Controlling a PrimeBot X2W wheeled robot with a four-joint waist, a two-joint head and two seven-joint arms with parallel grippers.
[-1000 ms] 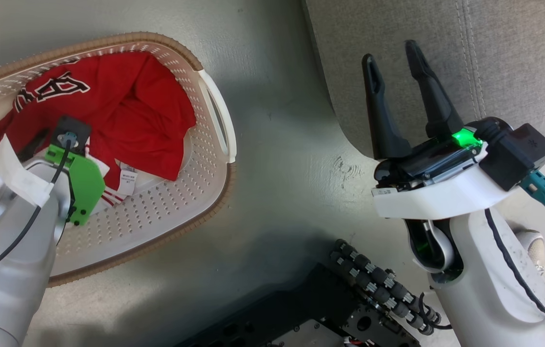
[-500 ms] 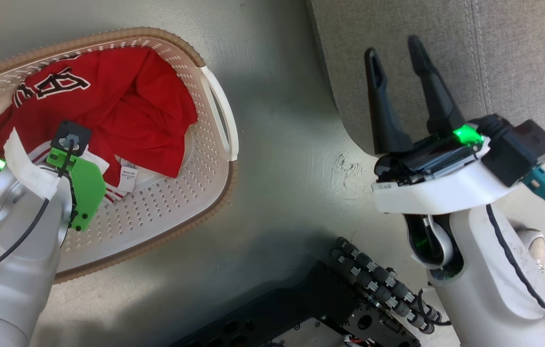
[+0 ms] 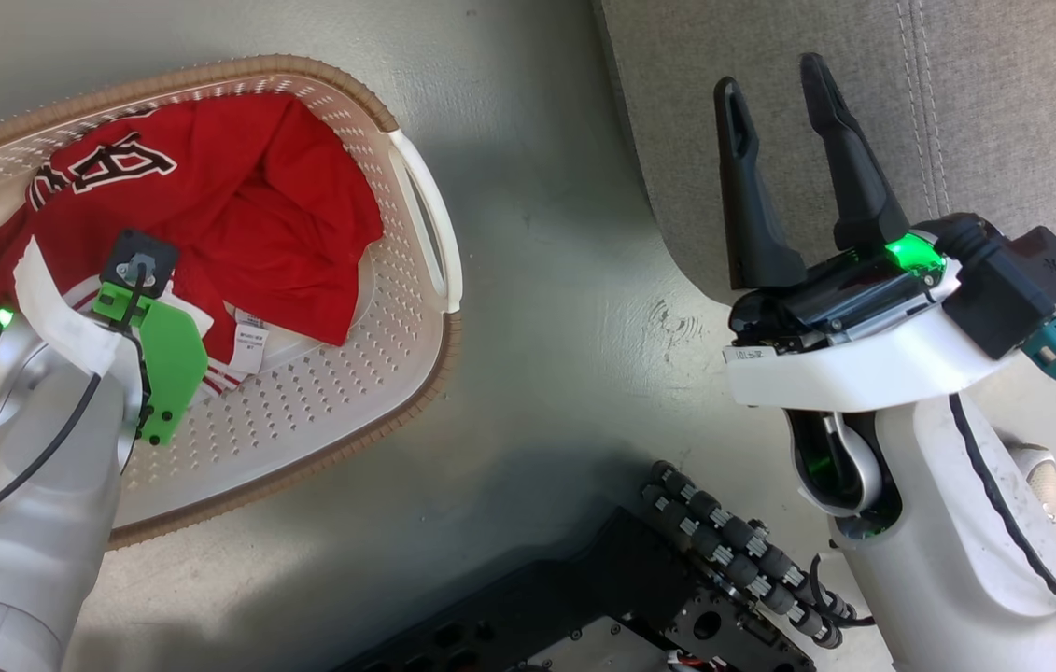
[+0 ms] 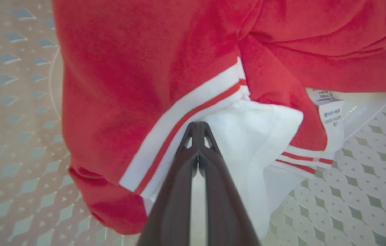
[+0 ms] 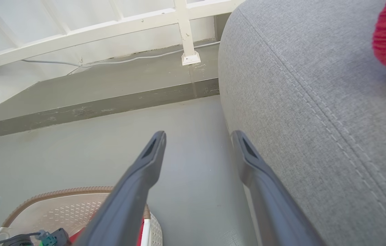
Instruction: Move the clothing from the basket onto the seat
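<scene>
My left gripper (image 4: 198,128) is pinched shut on what looks like the white-striped hem of the clothing (image 3: 238,205), heaped in the basket (image 3: 331,411), ready to lift, while my right gripper (image 3: 772,79) waits spread wide by the seat (image 3: 1004,112).

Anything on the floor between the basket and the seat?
Nothing. In the head view the grey floor between the basket and the seat is bare, save a scuff mark.
</scene>
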